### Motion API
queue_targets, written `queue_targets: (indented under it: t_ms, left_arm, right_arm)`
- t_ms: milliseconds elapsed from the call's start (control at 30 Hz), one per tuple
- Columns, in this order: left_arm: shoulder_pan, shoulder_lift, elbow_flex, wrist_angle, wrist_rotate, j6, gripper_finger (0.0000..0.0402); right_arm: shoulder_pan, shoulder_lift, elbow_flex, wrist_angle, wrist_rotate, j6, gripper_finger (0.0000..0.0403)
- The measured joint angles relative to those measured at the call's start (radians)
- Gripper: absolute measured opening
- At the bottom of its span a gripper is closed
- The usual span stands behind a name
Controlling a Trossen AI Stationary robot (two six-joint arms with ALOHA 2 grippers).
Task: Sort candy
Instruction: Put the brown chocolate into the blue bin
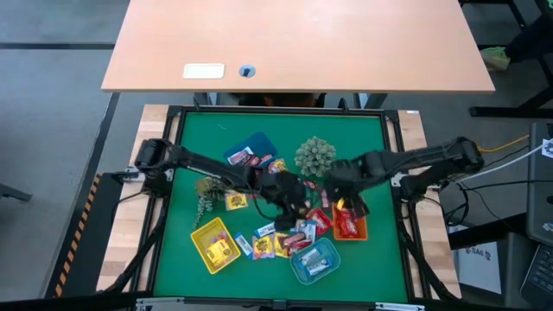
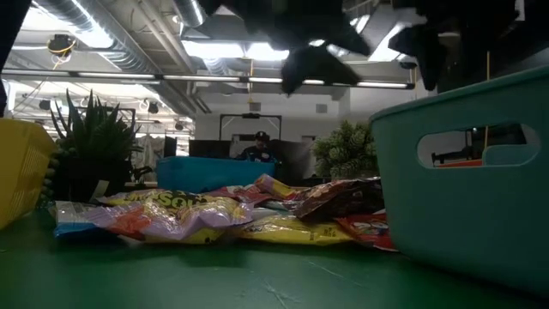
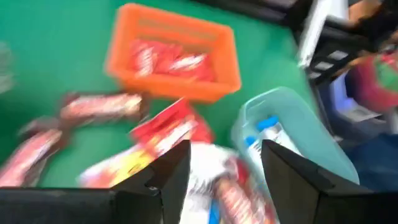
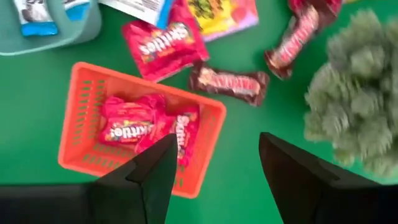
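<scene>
The candy (image 1: 281, 240) lies mostly in a loose heap on the green bench (image 1: 186, 155) toward its front edge, between the four trays, which stand around the heap so each colour has a short trip. The orange tray (image 4: 134, 134) already holds red packs, the yellow tray (image 1: 215, 245) yellow ones near the front left, the teal tray (image 1: 315, 261) blue-and-white ones at the front, and the blue tray (image 1: 251, 151) a few pieces further back.

The left gripper (image 3: 219, 171) hangs over the heap with its fingers released and nothing between them; a red pack and a white-and-blue one lie just below, so it seems poised to pick. The right gripper (image 4: 214, 165) hovers over the back edge of the orange tray, fingers likewise spread and empty, as it would be after a drop, though that is only a reading of its pose.

Two spiky plants, one (image 1: 314, 157) near the middle and one (image 1: 206, 194) on the left, crowd the heap. Hard to tell: the left wrist view is smeared, so wrapper names there are unreadable; from above the arms cover the heap's middle; the level view shows only a few front packs of the heap
</scene>
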Motion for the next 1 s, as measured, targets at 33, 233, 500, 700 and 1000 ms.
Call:
queue_targets:
  t_ms: [33,233,500,700,1000]
  left_arm:
    - [0.007,-0.022,0.0,-0.056,-0.018,0.021,0.0181]
    - [0.017,-0.149,0.0,-0.276,-0.165,0.117,0.0181]
    - [0.014,-0.244,0.0,-0.297,-0.429,0.153,0.0181]
    - [0.014,-0.236,0.0,-0.306,-0.436,0.152,0.0181]
    - [0.013,-0.235,0.0,-0.313,-0.435,0.151,0.0181]
  right_arm:
    - [-0.025,-0.03,-0.029,0.013,-0.004,0.001,0.0227]
    - [-0.164,-0.229,-0.254,0.253,-0.003,0.103,0.0227]
    - [-0.239,-0.291,-0.485,0.612,-0.003,0.419,0.0227]
    - [-0.239,-0.213,-0.533,0.69,-0.002,0.646,0.0227]
    - [-0.238,-0.076,-0.533,0.656,0.004,0.834,0.0227]
